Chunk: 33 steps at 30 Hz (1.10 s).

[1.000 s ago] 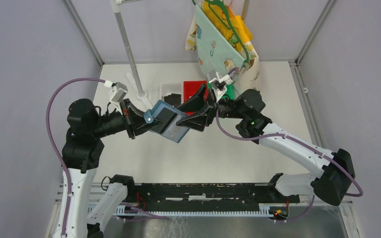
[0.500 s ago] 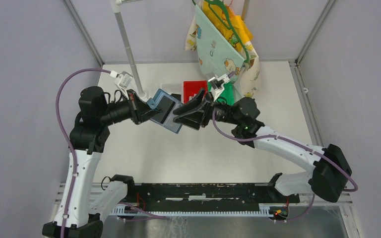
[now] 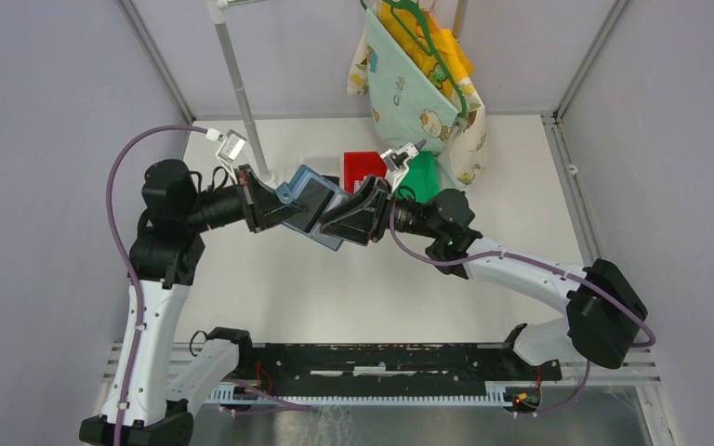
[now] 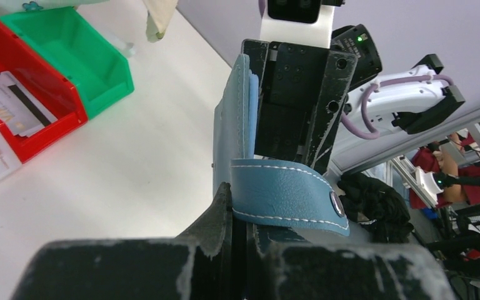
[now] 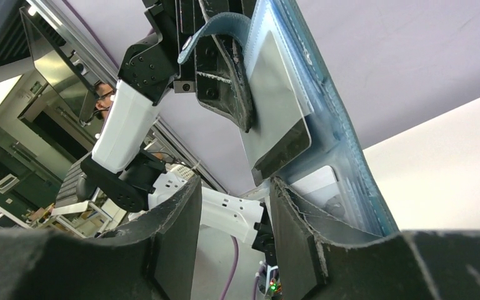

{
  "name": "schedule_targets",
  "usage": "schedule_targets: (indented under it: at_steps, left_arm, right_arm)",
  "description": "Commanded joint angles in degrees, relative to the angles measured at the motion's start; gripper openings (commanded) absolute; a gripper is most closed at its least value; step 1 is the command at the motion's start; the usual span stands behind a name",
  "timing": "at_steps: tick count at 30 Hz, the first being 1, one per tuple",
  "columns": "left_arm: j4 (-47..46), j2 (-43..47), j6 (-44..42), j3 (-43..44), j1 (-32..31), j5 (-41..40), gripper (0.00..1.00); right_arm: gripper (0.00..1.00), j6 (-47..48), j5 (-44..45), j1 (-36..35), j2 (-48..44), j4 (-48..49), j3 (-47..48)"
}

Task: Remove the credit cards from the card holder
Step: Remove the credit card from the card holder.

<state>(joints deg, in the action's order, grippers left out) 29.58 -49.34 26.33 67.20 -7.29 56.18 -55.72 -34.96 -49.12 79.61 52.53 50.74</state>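
Observation:
The teal-blue card holder (image 3: 302, 195) hangs above the table, and my left gripper (image 3: 274, 206) is shut on its edge beside the snap tab (image 4: 287, 194). In the right wrist view the card holder (image 5: 340, 137) stands open toward me, with a greyish credit card (image 5: 275, 94) sticking out of a pocket and a pale one (image 5: 322, 181) lower down. My right gripper (image 5: 234, 184) is open just under the greyish card's lower edge. Its right finger (image 5: 300, 231) lies against the holder's inside. Another card with a dark stripe (image 4: 14, 109) lies in the red bin (image 4: 50, 128).
The red bin (image 3: 364, 167) and a green bin (image 3: 420, 175) sit behind the grippers on the white table. A white stand pole (image 3: 242, 93) rises at the back left. A patterned cloth bag (image 3: 418, 84) hangs at the back right.
My left gripper has moved the card holder slightly back. My right gripper followed it leftward, closed in on the holder and narrowed its jaws.

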Motion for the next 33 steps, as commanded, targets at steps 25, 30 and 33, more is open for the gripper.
schedule_targets:
  at_steps: [25,30,33]
  left_arm:
    - [-11.0,2.8,9.4,0.6,0.0,14.1,0.02]
    - [-9.3,2.7,7.9,1.2,0.0,14.0,0.05]
    - [-9.3,2.5,8.0,1.8,0.1,14.1,0.12]
  right_arm:
    - [0.37,-12.9,6.7,-0.9,7.3,23.0,4.4]
    - [0.12,-12.9,6.9,-1.5,8.3,22.5,5.9]
    - [0.04,-12.5,6.9,-1.6,7.9,22.8,4.7]
